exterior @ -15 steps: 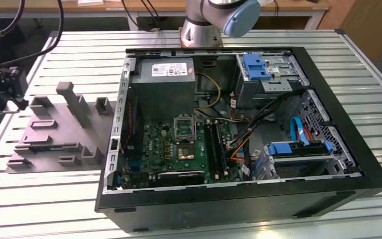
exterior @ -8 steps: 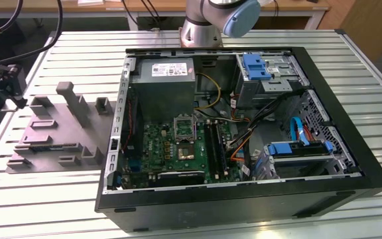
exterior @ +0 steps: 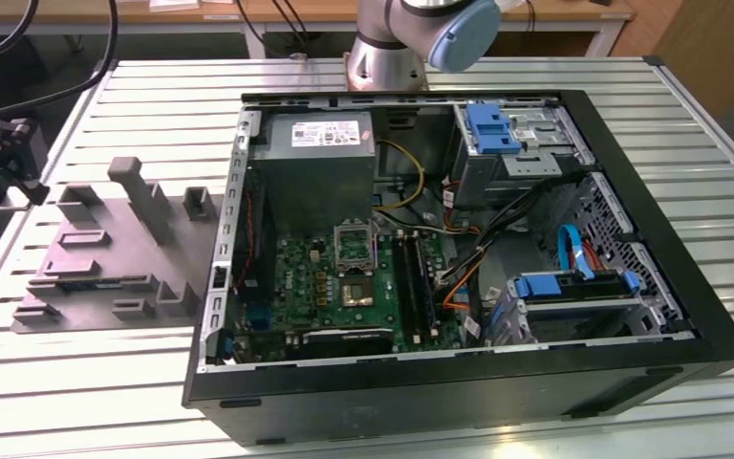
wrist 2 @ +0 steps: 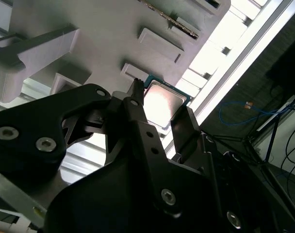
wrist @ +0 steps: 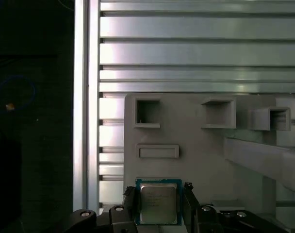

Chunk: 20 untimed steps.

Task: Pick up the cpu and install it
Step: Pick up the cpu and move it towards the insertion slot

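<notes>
As its fingers (wrist: 129, 201) narrowly flank the cpu (wrist: 158, 206), the gripper (wrist: 158, 191) seemingly pinches it

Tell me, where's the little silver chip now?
In both wrist views the cpu sits right at the tool, near one edge of the grey fixture, which lies on the slatted table to the exterior view's left of the computer case.

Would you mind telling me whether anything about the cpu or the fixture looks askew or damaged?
Nothing stands out. In both wrist views the cpu sits square to the grey plastic fixture, with the gripper astride it; its metal face looks undamaged.
</notes>
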Tool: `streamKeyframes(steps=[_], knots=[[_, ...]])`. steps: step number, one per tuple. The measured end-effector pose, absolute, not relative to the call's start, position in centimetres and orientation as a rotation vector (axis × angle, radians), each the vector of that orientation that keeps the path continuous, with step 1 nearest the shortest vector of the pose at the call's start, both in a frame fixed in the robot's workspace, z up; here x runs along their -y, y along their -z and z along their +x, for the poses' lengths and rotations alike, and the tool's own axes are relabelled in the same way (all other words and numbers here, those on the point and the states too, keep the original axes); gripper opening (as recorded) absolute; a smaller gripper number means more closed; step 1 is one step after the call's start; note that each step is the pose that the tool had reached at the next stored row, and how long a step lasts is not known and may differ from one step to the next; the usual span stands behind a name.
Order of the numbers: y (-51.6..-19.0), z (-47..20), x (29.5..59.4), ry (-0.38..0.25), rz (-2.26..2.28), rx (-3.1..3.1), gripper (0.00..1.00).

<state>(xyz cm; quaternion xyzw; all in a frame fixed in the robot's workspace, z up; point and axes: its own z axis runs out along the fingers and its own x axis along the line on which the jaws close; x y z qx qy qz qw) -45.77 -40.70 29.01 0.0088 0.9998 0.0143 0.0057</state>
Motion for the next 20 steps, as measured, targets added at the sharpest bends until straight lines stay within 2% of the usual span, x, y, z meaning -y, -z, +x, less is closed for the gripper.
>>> streamKeyframes(steps=[20], knots=[[-30.3, -45.8, 40.7, -0.045, 0.028, -3.130, 0.47]])
